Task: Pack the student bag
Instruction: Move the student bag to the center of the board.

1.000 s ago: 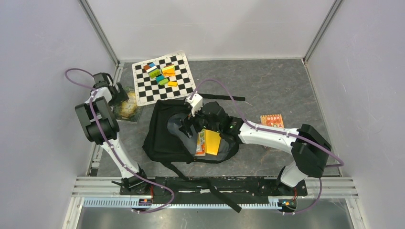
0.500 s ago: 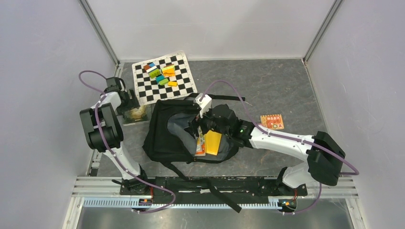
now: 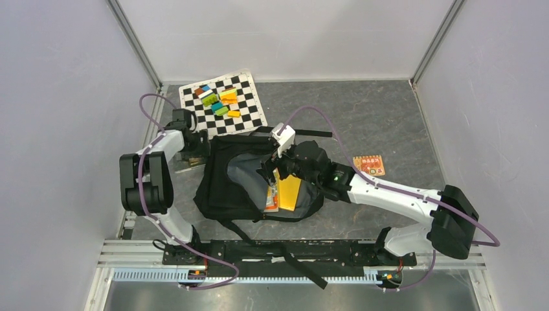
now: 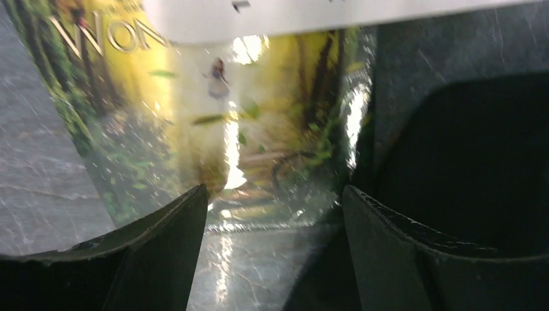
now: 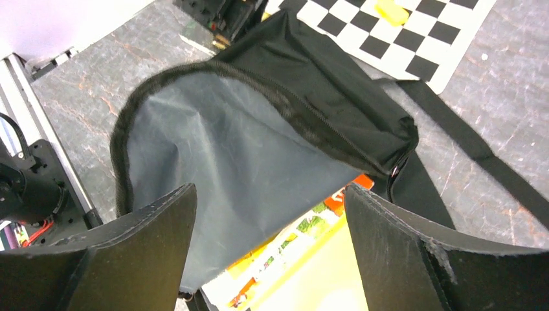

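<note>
The trouble I am expecting is at the left pincer (image 4: pixel 273 194), which is hanging with its fingers apart and gripping nothing, right over a glossy forest-cover book (image 4: pixel 259 116) that is lying flat on the counter (image 3: pixel 362 123). That shiny cover is looking slippery, and with the book lying flat there is little edge to bite, so the fingers may well skate off or pinch only the cover. The student bag (image 3: pixel 223 188) is lying just past one of those fingers, so close that the book's far edge seems to be touching it or slipping under it - I cannot tell which - and a closing finger could snag black fabric along with the book. The right pincer (image 5: pixel 270 189) is also standing wide open and empty, hovering straight above the bag's mouth, with the grey lining (image 5: pixel 226 155) beneath it and a yellow book (image 5: pixel 317 272) showing on its near side, already inside. If it is lingering there when the other arm is coming across, the two could knock together - or the loose flap could sag over the opening. The left arm is folding high at the elbow and reaching forward and inward, wrist tipped down; the right arm is stretching long and low across from its base.
</note>
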Action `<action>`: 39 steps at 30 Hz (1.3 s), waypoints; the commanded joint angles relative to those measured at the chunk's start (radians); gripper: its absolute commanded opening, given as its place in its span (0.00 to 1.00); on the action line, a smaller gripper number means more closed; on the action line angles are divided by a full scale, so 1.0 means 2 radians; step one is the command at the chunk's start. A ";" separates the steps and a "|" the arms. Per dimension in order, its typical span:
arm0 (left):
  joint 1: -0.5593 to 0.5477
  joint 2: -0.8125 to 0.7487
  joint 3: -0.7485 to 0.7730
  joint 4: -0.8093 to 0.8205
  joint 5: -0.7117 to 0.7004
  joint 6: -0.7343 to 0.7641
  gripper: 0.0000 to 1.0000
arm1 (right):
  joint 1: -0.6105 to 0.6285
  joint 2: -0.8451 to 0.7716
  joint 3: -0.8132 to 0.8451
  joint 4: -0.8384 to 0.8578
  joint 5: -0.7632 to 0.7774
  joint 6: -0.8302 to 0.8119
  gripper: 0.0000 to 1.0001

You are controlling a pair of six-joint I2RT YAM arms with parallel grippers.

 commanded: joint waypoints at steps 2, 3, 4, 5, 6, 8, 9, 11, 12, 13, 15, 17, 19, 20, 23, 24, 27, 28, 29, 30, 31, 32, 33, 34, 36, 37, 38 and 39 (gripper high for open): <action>-0.010 -0.063 -0.015 -0.052 -0.056 -0.032 0.85 | 0.003 0.006 0.069 -0.022 0.010 -0.023 0.89; -0.010 -0.082 -0.019 -0.055 -0.066 -0.049 0.87 | 0.003 0.007 0.073 -0.025 0.011 -0.024 0.89; -0.010 -0.099 -0.024 -0.056 -0.065 -0.064 0.88 | 0.003 0.009 0.076 -0.028 0.012 -0.024 0.89; -0.010 -0.119 -0.031 -0.058 -0.065 -0.081 0.89 | 0.003 0.011 0.079 -0.031 0.012 -0.024 0.89; -0.010 -0.139 -0.039 -0.059 -0.059 -0.099 0.90 | 0.003 0.013 0.082 -0.033 0.012 -0.023 0.89; -0.010 -0.178 -0.064 -0.054 -0.038 -0.138 0.93 | 0.004 0.014 0.084 -0.036 0.013 -0.018 0.88; -0.010 -0.203 -0.084 -0.045 -0.014 -0.157 0.94 | 0.004 0.014 0.083 -0.036 0.013 -0.013 0.88; -0.010 -0.253 -0.124 -0.016 0.034 -0.195 0.95 | 0.006 0.010 0.080 -0.033 0.012 -0.005 0.88; -0.010 -0.273 -0.141 -0.005 0.056 -0.208 0.95 | 0.007 0.008 0.078 -0.032 0.011 -0.002 0.88; -0.010 -0.290 -0.156 0.000 0.068 -0.217 0.96 | 0.008 0.005 0.076 -0.032 0.011 0.000 0.88; -0.010 -0.302 -0.174 -0.003 0.100 -0.224 0.97 | 0.010 0.000 0.072 -0.032 0.011 0.003 0.88; -0.012 -0.300 -0.192 0.002 0.132 -0.234 0.97 | 0.010 -0.004 0.068 -0.032 0.011 0.006 0.88; -0.022 -0.292 -0.212 0.011 0.141 -0.241 0.97 | 0.011 -0.009 0.065 -0.033 0.011 0.005 0.88; -0.033 -0.287 -0.217 0.015 0.140 -0.243 0.96 | 0.011 -0.011 0.064 -0.034 0.010 0.005 0.88; -0.079 -0.273 -0.233 0.035 0.142 -0.261 0.92 | 0.011 -0.019 0.059 -0.040 0.015 0.002 0.88; -0.097 -0.269 -0.239 0.045 0.142 -0.272 0.91 | 0.011 -0.022 0.058 -0.042 0.019 0.000 0.88; -0.156 -0.257 -0.242 0.062 0.120 -0.299 0.89 | 0.011 -0.033 0.049 -0.043 0.034 -0.001 0.88; -0.172 -0.255 -0.239 0.063 0.112 -0.306 0.88 | 0.011 -0.037 0.047 -0.044 0.038 -0.002 0.88; -0.188 -0.254 -0.237 0.065 0.102 -0.316 0.88 | 0.011 -0.039 0.046 -0.047 0.040 -0.002 0.88; -0.203 -0.255 -0.236 0.070 0.095 -0.327 0.88 | 0.011 -0.042 0.046 -0.048 0.044 -0.004 0.88; -0.212 -0.256 -0.235 0.073 0.090 -0.335 0.88 | 0.011 -0.043 0.046 -0.052 0.047 -0.006 0.88; -0.221 -0.258 -0.232 0.076 0.083 -0.344 0.88 | 0.011 -0.044 0.045 -0.055 0.049 -0.007 0.88; -0.229 -0.260 -0.229 0.076 0.077 -0.350 0.88 | 0.011 -0.045 0.046 -0.059 0.053 -0.009 0.88; -0.237 -0.262 -0.226 0.076 0.071 -0.357 0.88 | 0.011 -0.046 0.047 -0.063 0.055 -0.010 0.88; -0.253 -0.264 -0.223 0.083 0.063 -0.371 0.88 | 0.011 -0.050 0.043 -0.064 0.061 -0.010 0.89; -0.263 -0.264 -0.221 0.088 0.061 -0.379 0.88 | 0.011 -0.050 0.041 -0.064 0.063 -0.010 0.89; -0.271 -0.261 -0.219 0.093 0.058 -0.385 0.88 | 0.011 -0.051 0.040 -0.064 0.064 -0.010 0.89; -0.282 -0.258 -0.215 0.096 0.055 -0.390 0.88 | 0.011 -0.052 0.039 -0.064 0.064 -0.010 0.89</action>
